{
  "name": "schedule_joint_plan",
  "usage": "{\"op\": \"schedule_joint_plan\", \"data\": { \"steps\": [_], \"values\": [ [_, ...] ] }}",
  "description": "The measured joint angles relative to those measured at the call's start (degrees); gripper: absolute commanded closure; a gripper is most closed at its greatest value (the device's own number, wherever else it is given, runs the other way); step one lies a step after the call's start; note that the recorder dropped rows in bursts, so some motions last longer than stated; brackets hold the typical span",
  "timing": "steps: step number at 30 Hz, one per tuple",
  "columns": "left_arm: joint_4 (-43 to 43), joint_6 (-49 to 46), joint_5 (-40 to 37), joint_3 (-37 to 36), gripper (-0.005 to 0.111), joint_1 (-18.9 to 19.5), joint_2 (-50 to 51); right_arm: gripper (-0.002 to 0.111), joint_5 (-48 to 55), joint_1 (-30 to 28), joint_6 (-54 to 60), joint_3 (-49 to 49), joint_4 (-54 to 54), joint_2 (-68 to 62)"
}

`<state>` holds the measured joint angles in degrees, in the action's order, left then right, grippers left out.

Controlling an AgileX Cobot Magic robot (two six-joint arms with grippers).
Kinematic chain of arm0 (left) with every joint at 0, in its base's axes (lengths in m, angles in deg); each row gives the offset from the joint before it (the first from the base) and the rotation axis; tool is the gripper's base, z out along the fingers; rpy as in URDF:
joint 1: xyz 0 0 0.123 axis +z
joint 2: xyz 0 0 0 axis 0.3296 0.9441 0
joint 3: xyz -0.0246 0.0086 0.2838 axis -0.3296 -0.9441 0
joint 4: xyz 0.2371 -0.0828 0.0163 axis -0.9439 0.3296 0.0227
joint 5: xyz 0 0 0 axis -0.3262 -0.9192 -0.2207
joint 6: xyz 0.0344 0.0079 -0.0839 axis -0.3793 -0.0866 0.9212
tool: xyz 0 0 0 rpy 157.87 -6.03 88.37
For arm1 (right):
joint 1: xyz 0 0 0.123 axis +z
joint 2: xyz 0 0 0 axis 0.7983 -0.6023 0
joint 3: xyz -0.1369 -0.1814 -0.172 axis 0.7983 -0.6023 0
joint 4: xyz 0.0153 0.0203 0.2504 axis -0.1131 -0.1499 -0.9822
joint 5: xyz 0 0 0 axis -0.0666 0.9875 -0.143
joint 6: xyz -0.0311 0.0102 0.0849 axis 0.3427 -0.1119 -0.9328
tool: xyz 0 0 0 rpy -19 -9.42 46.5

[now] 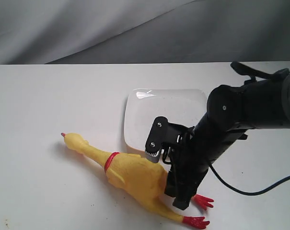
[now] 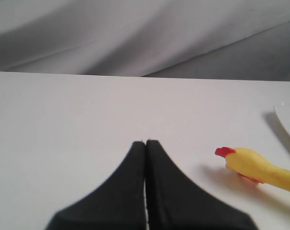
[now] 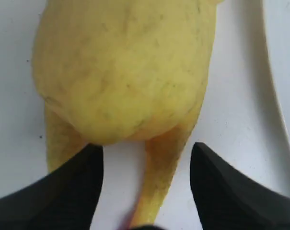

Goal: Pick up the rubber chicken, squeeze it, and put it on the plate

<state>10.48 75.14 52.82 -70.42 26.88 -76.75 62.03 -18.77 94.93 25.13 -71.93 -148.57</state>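
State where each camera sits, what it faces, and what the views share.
Exterior: raised off the arms, looking down on rubber chicken, plate and table; right gripper shows.
Left wrist: low, facing across the table; shut left gripper shows.
Right wrist: close above the chicken's body; the open right gripper shows.
Shared: all three see the chicken.

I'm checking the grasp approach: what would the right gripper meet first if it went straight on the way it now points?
Most likely the rubber chicken. The open right gripper points at its rounded rear, and one leg lies between the fingers. Depth is unclear, so contact distance cannot be judged.
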Motion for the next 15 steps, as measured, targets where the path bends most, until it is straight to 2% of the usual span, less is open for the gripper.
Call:
{"op": "schedule_joint_plan", "data": {
  "steps": [5, 11, 14, 15],
  "values": [
    [0.0, 0.0, 0.0, 0.0, 0.107, 0.0, 0.0, 0.06, -2.8, 0.0, -0.2, 0.0, 0.1, -3.6],
    [0.0, 0.0, 0.0, 0.0, 0.107, 0.0, 0.0, 0.095, -3.7, 0.0, -0.3, 0.0, 0.2, -4.7],
    [0.0, 0.0, 0.0, 0.0, 0.107, 0.0, 0.0, 0.108, -3.7, 0.0, -0.4, 0.1, 0.7, -4.7],
    [0.0, 0.0, 0.0, 0.0, 0.107, 0.0, 0.0, 0.108, -3.7, 0.0, -0.4, 0.1, 1.2, -4.7]
  ]
}}
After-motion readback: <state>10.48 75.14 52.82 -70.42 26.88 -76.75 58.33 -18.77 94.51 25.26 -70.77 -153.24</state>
